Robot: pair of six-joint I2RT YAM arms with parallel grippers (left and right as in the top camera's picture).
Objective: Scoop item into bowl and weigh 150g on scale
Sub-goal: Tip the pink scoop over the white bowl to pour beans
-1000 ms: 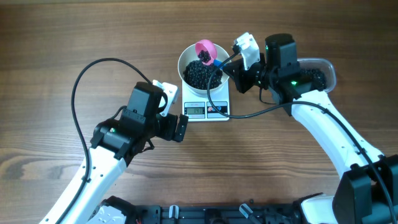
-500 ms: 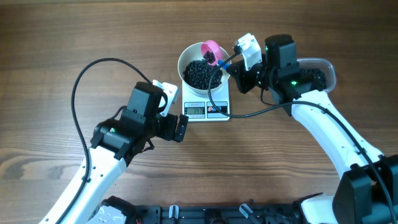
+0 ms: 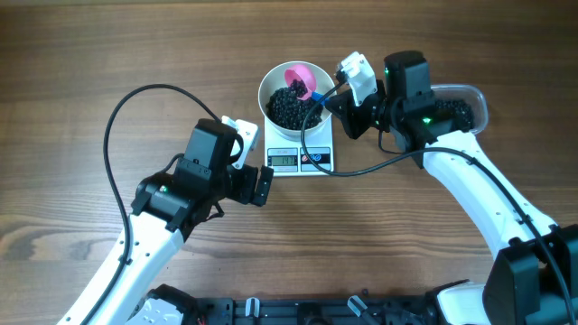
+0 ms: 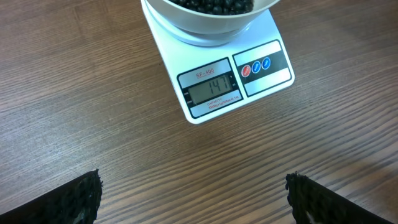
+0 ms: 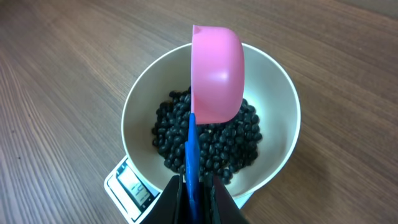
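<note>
The bowl (image 5: pixel 280 124) sits on the scale (image 4: pixel 224 74), holding the black beans (image 5: pixel 211 146); the display reads 147. Above the scale, the right tool (image 5: pixel 194 193) pinches the pink scoop (image 5: pixel 216 74) by its blue handle. Just in front of the scale, the left tool (image 4: pixel 193 199) hangs spread over the worktop (image 4: pixel 93 93).

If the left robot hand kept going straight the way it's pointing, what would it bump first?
Probably the flat white rectangular kitchen scale, which sits ahead of the open left gripper. If it tilts downward it might touch the brown wooden table first; depth is unclear.
</note>
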